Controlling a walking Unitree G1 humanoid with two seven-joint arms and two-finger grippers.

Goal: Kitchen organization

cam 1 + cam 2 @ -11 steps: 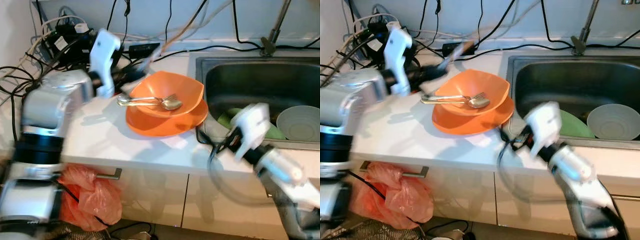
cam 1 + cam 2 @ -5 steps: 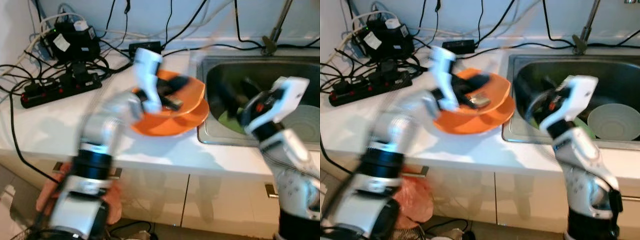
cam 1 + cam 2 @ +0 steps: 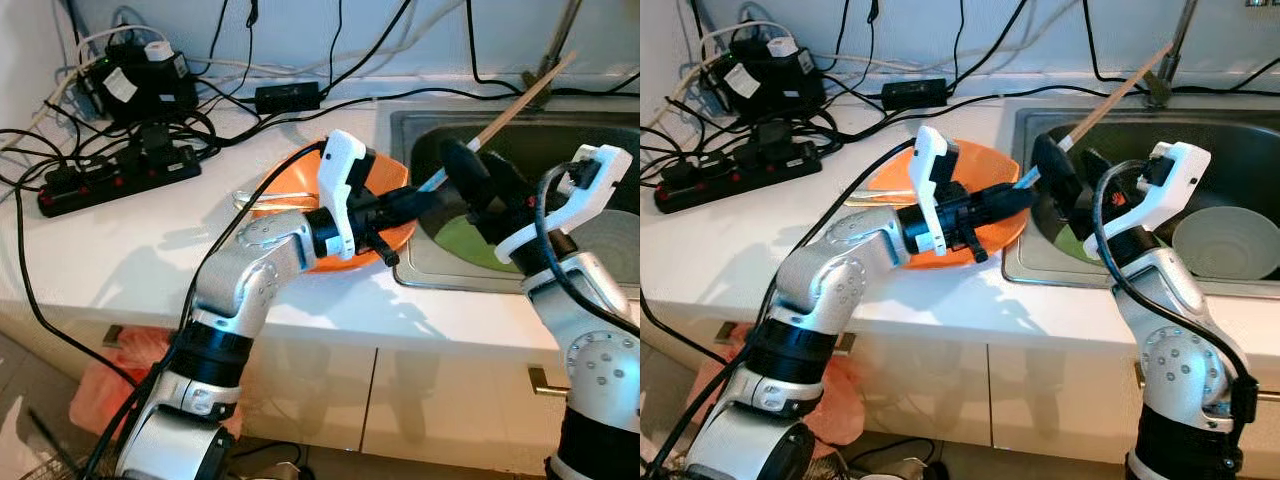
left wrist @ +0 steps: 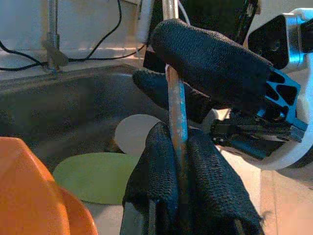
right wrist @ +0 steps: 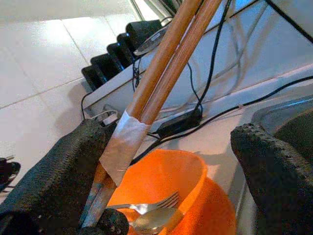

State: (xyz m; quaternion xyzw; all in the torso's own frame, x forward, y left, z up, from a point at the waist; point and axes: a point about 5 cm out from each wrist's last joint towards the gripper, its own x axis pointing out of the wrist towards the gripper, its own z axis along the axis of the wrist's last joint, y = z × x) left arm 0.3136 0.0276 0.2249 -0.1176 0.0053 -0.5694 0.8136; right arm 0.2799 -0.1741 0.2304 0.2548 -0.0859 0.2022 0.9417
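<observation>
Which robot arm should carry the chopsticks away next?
Probably the right. The left tool is shut on the chopsticks, seen pinched between its fingers in the left wrist view. The right tool sits beside them over the sink with its fingers spread open.

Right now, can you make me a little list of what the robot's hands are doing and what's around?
Left end effector: shut on the chopsticks
Right end effector: open, fingers either side of the chopsticks
Place: above the sink edge
Orange bowl: on the counter, fork and spoon inside
In sink: green plate, pale bowl
Counter back: power strip and cables
</observation>
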